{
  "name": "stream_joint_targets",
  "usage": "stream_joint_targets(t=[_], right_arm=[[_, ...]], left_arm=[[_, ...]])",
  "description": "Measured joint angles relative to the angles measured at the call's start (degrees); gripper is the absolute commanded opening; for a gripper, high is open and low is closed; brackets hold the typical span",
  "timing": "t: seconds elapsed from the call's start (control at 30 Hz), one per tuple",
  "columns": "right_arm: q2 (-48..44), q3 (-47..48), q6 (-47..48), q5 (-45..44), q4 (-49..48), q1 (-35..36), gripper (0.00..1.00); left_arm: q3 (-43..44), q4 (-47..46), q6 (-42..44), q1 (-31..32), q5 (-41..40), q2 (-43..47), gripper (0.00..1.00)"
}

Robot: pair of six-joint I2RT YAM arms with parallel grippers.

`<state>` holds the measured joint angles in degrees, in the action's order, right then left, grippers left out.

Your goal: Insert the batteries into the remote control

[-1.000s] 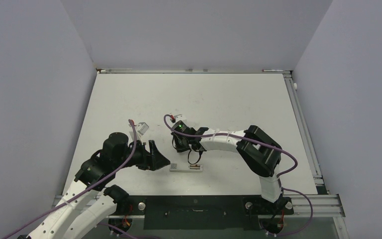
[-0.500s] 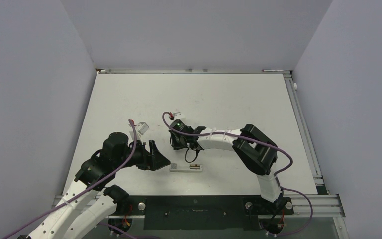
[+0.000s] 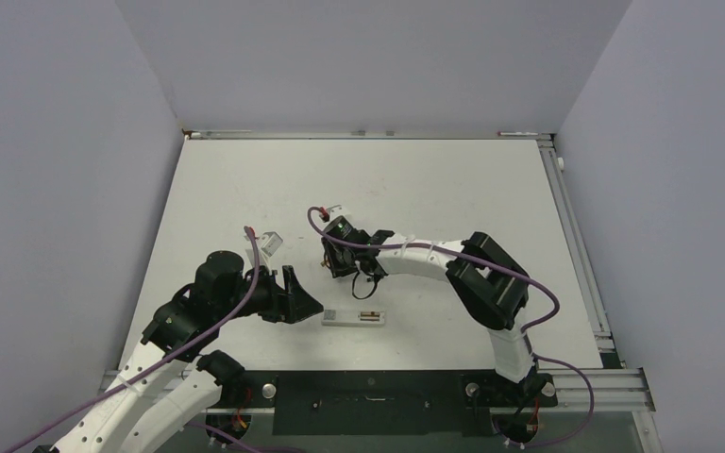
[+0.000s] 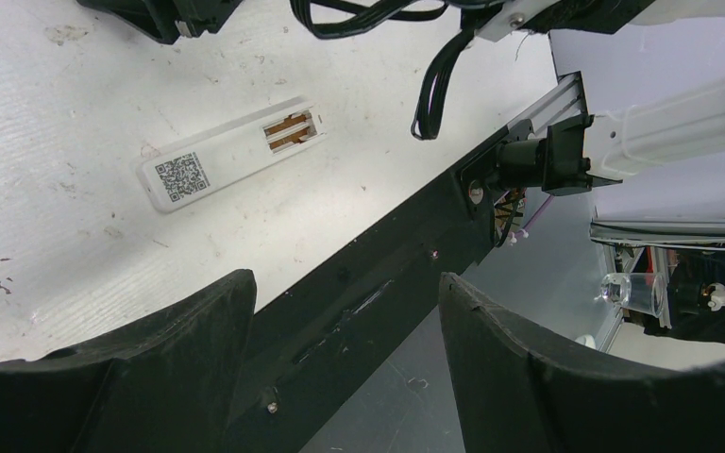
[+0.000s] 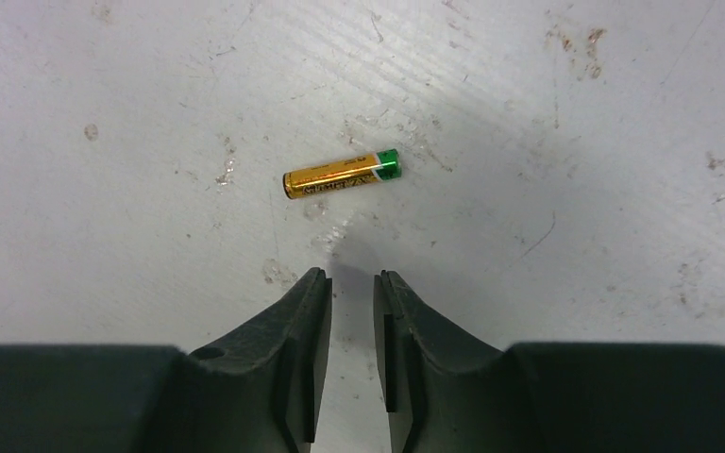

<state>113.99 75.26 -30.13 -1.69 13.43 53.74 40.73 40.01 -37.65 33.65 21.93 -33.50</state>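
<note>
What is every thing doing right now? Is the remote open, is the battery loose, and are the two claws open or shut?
remote control: lying flat on the table, back up, battery compartment uncovered.
yellow-gold battery: lying loose on the table, not held.
left gripper: wide open, empty.
right gripper: jaws a little apart, empty, just short of the battery.

Bare table [image 5: 576, 142] lies all round the battery [image 5: 342, 176] before the right claw [image 5: 352, 283].

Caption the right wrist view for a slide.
Right gripper, jaws slightly parted and empty, near a gold cylindrical battery with a green end lying on the scuffed white table.
</note>
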Motion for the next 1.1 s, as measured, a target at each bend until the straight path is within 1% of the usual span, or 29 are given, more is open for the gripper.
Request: stream_joint_targets(t=[0.07,0.27,0.33,0.37,0.43,0.53,0.63,0.77,0.93,1.1], right_arm=[[-0.09,0.76,1.27,0.26,0.76,-0.52,0.31],[-0.07,4.39,4.0,2.43,1.42,-3.15,0.38],[0.22,6.49,4.83,3.58,1.7,-3.82,0.4],[1.27,10.25,6.14,5.07,1.51,-4.59,0.42],[1.97,11.85,6.93,5.88,2.16,-4.81,0.44],[5.86,18.08,9.11,8.96,2.43,-5.25,0.44],[9.42,21.44,10.47,12.74,2.45,-6.01,0.44],[12.83,22.47,11.34,17.7,3.02,-7.58,0.44],[15.85,23.1,11.76,21.7,3.74,-8.92,0.44],[16.31,23.67,12.11,24.41,3.76,-9.11,0.44]], left_arm=[[0.0,0.0,0.0,0.0,0.0,0.04,0.68],[0.0,0.0,0.0,0.0,-0.04,1.2,0.68],[0.0,0.0,0.0,0.0,-0.04,1.57,0.68],[0.0,-0.04,0.0,0.0,-0.07,1.84,0.68],[0.0,-0.07,0.0,0.0,-0.07,1.86,0.68],[0.0,-0.09,0.0,0.0,-0.07,1.95,0.68],[0.0,-0.11,-0.02,0.0,-0.07,2.16,0.68],[0.0,-0.13,0.0,0.0,-0.11,2.54,0.68],[0.0,-0.15,-0.02,0.0,-0.17,2.78,0.68],[-0.07,-0.15,-0.02,0.0,-0.24,2.8,0.69]])
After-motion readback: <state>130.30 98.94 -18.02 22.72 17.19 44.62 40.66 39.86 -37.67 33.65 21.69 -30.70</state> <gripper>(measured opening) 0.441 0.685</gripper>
